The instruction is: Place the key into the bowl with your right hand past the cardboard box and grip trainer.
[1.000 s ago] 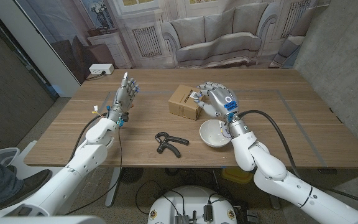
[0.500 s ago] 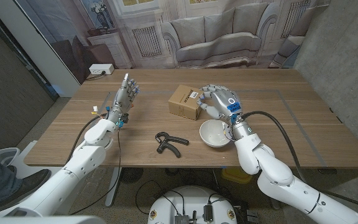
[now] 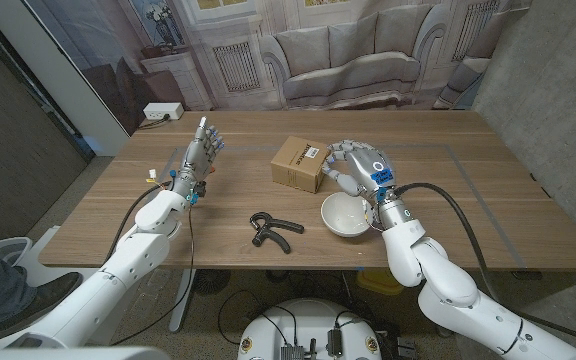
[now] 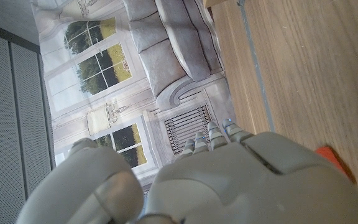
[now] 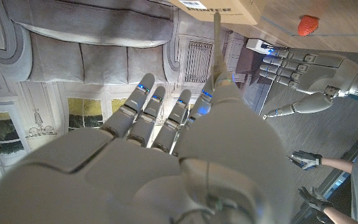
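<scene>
Fingers [image 3: 346, 152] of your right hand [image 3: 360, 168] curl forward above the far rim of the bowl [image 3: 346, 215]. The right wrist view shows a thin grey strip, apparently the key [image 5: 217, 28], sticking out from between them, so they look clamped on it, though the pinch itself is hidden behind the knuckles. The bowl is your landmark on the surface [image 3: 468, 200]: it is white and sits near the front edge, just below that hand. The grip trainer [image 3: 270, 228] lies beside the bowl toward your left arm, well apart from it. The cardboard box [image 3: 299, 163] stands just beyond the bowl, close beside your right hand. Far off to the bowl's left, your left hand [image 3: 199, 158] stands upright with its fingers together, extended and holding nothing.
</scene>
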Robot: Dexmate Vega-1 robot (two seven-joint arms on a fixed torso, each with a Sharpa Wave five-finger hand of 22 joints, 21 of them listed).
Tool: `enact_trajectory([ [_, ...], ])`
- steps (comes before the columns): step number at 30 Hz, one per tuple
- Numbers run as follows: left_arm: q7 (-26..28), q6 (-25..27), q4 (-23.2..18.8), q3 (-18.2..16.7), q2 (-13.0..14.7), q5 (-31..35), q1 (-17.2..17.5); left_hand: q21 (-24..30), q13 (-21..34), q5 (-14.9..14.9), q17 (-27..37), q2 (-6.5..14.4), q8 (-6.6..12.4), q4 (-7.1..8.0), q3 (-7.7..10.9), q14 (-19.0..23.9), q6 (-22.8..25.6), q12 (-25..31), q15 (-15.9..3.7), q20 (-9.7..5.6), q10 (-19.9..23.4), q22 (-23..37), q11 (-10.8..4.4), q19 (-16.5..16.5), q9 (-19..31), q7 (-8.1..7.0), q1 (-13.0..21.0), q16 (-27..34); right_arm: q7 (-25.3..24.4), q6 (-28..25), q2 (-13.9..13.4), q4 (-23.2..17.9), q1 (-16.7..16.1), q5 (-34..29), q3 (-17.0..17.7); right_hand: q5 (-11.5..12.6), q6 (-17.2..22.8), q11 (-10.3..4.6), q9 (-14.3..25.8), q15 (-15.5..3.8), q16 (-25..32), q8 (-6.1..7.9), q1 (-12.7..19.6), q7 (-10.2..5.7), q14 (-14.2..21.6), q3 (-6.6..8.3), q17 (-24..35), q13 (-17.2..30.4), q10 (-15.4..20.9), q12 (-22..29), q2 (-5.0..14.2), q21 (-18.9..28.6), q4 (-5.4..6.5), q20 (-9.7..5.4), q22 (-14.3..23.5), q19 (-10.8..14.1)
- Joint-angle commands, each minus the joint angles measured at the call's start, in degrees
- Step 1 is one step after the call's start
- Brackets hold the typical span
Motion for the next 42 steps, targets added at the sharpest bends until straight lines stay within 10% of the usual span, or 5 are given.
enact_trajectory([
  [1,-1.4,0.3,2.6,1.4,-1.2,0.2,-2.3,0.0,0.1,-0.2,0.1,0.1,0.14,0.23,-0.27,0.3,0.1,0.0,0.02,0.04,0.2,0.3,-0.01,-0.1,0.2,0.04,0.3,0.0,-1.6,-2.5,-0.2,-2.2,-4.1,-0.2,1.7,-0.1,0.3,0.42,0.3,-8.27,0.0,0.18,0.0,0.02,-0.3,-0.4,-0.1,0.2,0.2,-0.3,0.34,-0.2,-0.06,-6.25,0.0,0.3],
  [42,-1.5,-0.8,4.5,2.1,-3.1,-0.1,-2.8,0.0,0.1,-0.3,0.1,0.2,0.08,0.18,-0.64,0.2,0.0,0.0,0.06,0.1,0.2,0.4,0.03,-0.2,0.2,0.03,0.5,0.0,0.1,-3.7,-1.3,-3.4,-8.4,4.7,2.6,-0.1,0.7,1.2,0.4,-7.37,-0.2,-0.22,0.1,-0.03,-1.0,-0.69,0.0,0.2,-0.6,-0.9,0.45,-0.7,-0.19,-5.62,0.0,0.0],
])
